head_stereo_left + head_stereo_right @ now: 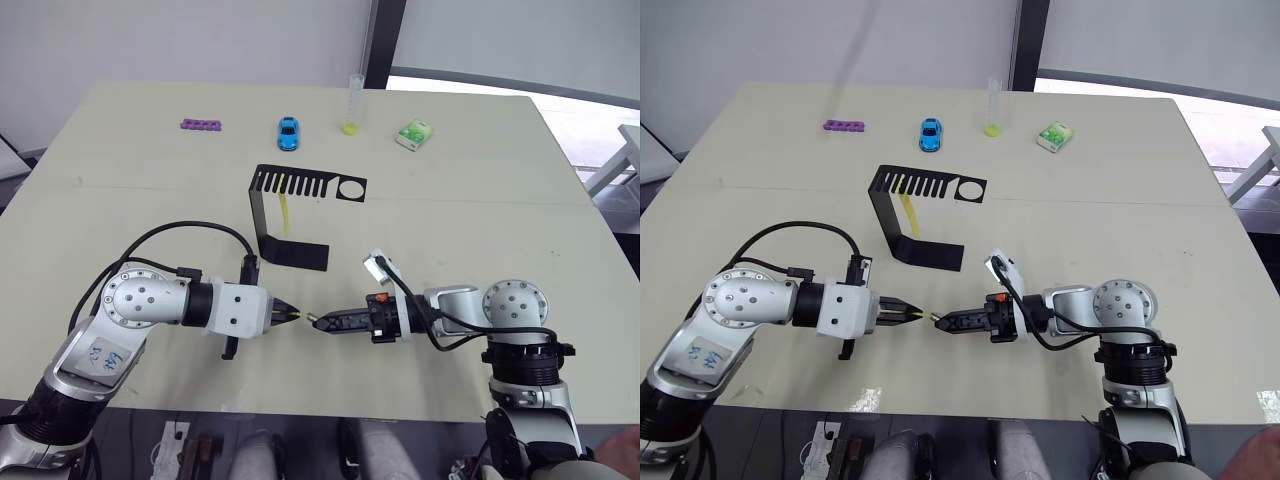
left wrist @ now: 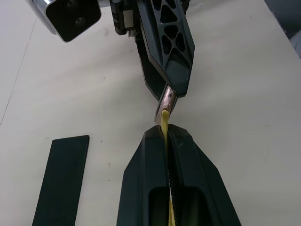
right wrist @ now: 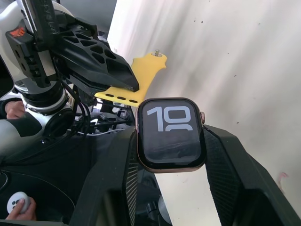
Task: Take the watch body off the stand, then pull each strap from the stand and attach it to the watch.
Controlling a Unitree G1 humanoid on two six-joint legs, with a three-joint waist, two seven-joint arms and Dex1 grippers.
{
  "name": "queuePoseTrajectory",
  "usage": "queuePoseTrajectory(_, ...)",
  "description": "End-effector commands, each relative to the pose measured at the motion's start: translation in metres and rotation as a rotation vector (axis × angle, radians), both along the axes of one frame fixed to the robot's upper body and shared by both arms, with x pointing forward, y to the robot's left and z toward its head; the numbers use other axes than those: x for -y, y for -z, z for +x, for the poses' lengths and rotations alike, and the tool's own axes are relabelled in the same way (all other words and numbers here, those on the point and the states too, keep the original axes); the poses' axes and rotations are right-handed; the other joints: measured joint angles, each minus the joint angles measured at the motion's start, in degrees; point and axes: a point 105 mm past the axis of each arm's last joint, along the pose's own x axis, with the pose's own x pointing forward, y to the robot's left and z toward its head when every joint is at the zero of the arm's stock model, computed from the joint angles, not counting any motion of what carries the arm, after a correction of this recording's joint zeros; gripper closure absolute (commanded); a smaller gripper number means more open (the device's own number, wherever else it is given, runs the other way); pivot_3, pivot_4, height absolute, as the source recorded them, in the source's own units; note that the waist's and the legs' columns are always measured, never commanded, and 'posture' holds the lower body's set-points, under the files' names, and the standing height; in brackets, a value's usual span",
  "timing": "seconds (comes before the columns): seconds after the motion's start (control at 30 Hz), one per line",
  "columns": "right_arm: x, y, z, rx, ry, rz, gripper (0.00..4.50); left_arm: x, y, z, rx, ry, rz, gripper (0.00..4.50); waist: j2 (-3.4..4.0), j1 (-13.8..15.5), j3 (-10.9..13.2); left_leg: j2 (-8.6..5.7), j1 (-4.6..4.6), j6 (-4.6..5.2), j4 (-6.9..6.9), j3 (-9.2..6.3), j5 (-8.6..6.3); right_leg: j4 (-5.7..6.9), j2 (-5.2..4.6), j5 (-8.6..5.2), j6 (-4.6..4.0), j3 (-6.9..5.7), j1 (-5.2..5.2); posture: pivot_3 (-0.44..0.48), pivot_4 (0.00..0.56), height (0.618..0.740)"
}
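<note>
Right gripper (image 3: 170, 141) clenched on watch (image 3: 171, 134), screen facing its wrist camera. Left gripper (image 2: 165, 136) clamped on one strap (image 3: 133, 84), long axis running along the fingers, tip poking out toward the watch. Strap end sits right at the watch edge, tip to tip between the two claws (seated or just touching: can't tell). Likely next: push straight along strap axis into the slot. Second strap (image 1: 285, 210) hanging on stand (image 1: 300, 215), beyond both claws.

Rose-gold watch body (image 3: 171, 134) against yellow strap (image 3: 136, 80)
</note>
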Motion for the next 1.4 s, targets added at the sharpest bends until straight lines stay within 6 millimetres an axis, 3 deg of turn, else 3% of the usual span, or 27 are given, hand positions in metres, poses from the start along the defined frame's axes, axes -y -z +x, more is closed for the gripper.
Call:
queuePoseTrajectory(0.03, -0.008, -0.008, -0.007, 0.022, -0.049, 0.037, 2.98, 0.016, -0.006, -0.01, 0.036, 0.086, -0.007, 4.5, 0.0, 0.0, 0.0, 0.0, 0.0, 0.0, 0.0, 0.0, 0.0, 0.0, 0.01, 0.0, 0.0, 0.0, 0.0, 0.0, 0.15, 0.74)
queuePoseTrajectory(0.67, -0.009, -0.008, -0.008, 0.018, -0.049, 0.041, 2.98, 0.031, 0.002, -0.014, 0.061, 0.109, 0.038, 4.5, 0.0, 0.0, 0.0, 0.01, 0.0, 0.0, 0.02, 0.0, 0.0, 0.03, 0.01, 0.0, 0.0, 0.0, 0.0, 0.0, 0.15, 0.74)
queuePoseTrajectory(1.4, -0.009, -0.007, -0.011, 0.016, -0.062, 0.04, 2.98, 0.038, -0.002, -0.005, 0.143, 0.12, 0.066, 4.5, 0.0, 0.1, 0.0, 0.01, 0.0, 0.0, 0.05, 0.0, 0.0, 0.06, 0.02, 0.0, 0.0, 0.0, 0.0, 0.0, 0.15, 0.74)
